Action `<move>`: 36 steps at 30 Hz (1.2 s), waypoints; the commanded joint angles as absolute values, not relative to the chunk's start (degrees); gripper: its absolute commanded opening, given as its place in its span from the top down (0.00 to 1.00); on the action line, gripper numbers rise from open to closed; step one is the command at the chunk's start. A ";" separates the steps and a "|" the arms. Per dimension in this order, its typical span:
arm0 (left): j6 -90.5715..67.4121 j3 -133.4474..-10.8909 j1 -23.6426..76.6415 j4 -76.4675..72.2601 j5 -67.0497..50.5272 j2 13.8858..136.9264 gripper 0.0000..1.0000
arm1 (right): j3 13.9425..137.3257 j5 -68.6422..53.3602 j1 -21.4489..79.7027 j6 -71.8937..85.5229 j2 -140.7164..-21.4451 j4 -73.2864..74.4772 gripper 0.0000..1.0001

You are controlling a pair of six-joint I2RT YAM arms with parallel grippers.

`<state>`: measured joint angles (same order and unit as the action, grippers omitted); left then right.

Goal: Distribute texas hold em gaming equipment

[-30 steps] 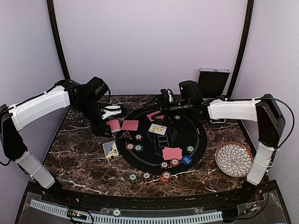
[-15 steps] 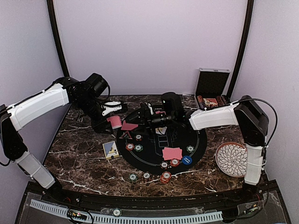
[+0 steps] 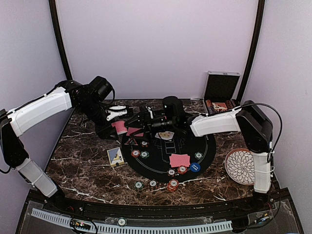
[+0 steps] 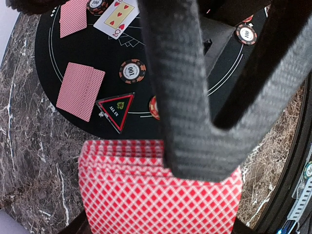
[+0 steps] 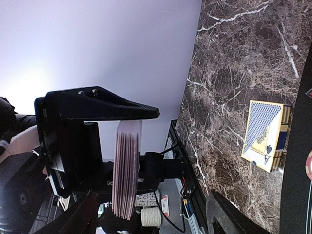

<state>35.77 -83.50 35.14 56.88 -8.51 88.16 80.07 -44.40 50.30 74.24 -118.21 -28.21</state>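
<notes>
Shows the deck of red-backed cards pinched flat between the fingers of the left gripper, raised over the left edge of the round black mat. Places the right gripper just beside the deck on its mat side, fingers spread, with the deck edge-on ahead of the gap in the right wrist view. Leaves contact between those fingers and the cards impossible to judge. Locates the triangular marker and face-down cards on the mat below the deck. Differs from a second ago in the right arm alone: then over the mat's far edge and well apart from the deck, now reached across to it, uncovering the lower half of the open case at the back right. Keeps the left arm nearly as before.
</notes>
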 commanded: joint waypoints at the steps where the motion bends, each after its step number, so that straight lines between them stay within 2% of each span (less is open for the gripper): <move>1: 35.69 -85.52 34.87 57.73 -9.96 87.55 1.00 | 83.44 -45.54 51.58 75.00 -120.27 -30.97 0.22; 14: 35.68 -85.41 34.81 57.90 -10.12 87.77 1.00 | 86.21 -45.96 52.11 76.69 -123.10 -32.80 0.22; 36: 35.64 -84.50 34.85 57.39 -10.74 88.57 1.00 | 98.69 -46.30 53.92 79.97 -133.39 -31.21 0.22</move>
<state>35.77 -83.53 35.14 56.88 -9.43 89.06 96.62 -45.91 53.52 79.66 -131.48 -30.61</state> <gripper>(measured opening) 0.671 0.782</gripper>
